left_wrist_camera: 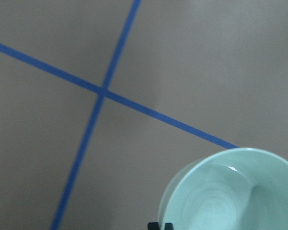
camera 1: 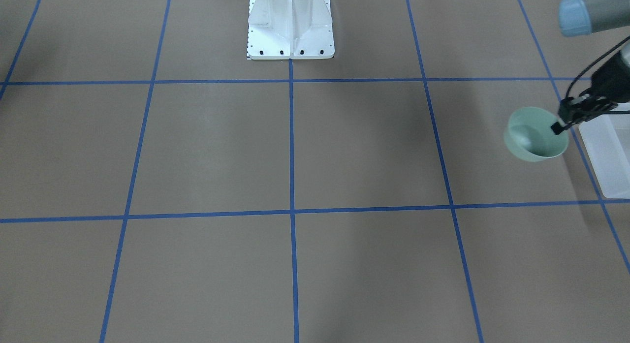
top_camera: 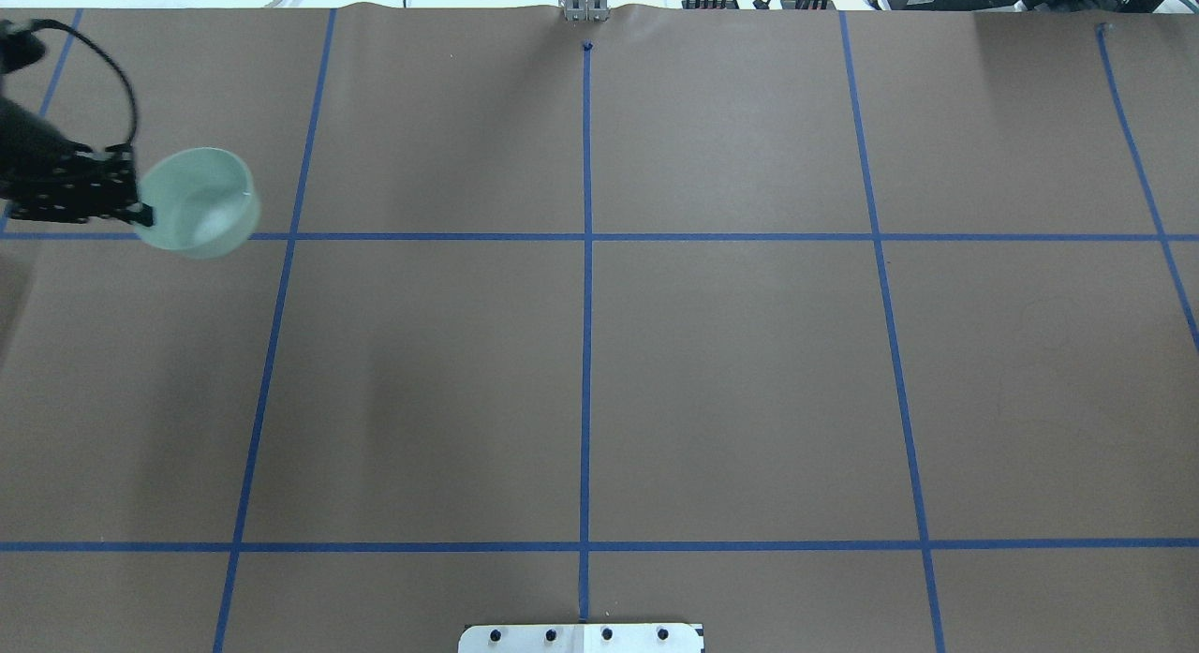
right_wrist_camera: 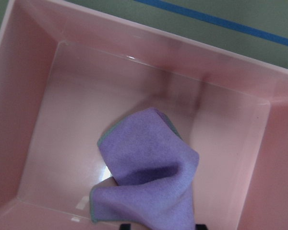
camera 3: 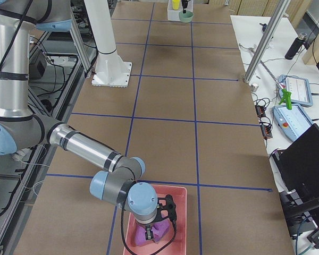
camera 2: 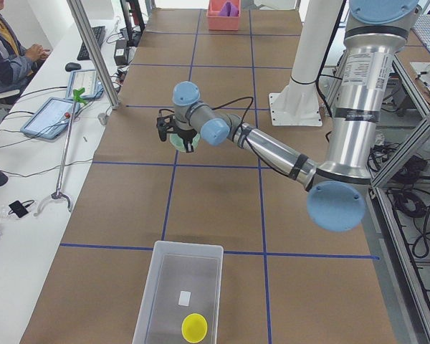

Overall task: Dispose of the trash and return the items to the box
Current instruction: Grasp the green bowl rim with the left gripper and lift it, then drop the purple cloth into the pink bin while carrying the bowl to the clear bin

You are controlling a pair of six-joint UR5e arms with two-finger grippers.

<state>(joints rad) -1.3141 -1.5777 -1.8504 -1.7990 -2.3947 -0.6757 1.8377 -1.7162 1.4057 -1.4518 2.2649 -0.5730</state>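
Note:
The mint-green bowl [camera 1: 536, 135] hangs tilted above the table, pinched at its rim by my left gripper [camera 1: 561, 127]. It also shows in the overhead view [top_camera: 199, 215] at the far left and in the left wrist view [left_wrist_camera: 230, 194]. The frosted box [camera 1: 608, 156] stands just beyond the bowl at the view's right edge. In the left side view the box [camera 2: 149, 301] holds a yellow round item [camera 2: 195, 327]. My right gripper [right_wrist_camera: 163, 226] is open over a purple cloth [right_wrist_camera: 146, 177] lying in a pink bin [right_wrist_camera: 53, 96].
The white robot base [camera 1: 290, 25] stands at mid-table. The pink bin [camera 3: 182, 212] sits at the table's end on my right. An operator and tablets are at a side desk [camera 2: 57, 115]. Blue tape lines grid the brown table.

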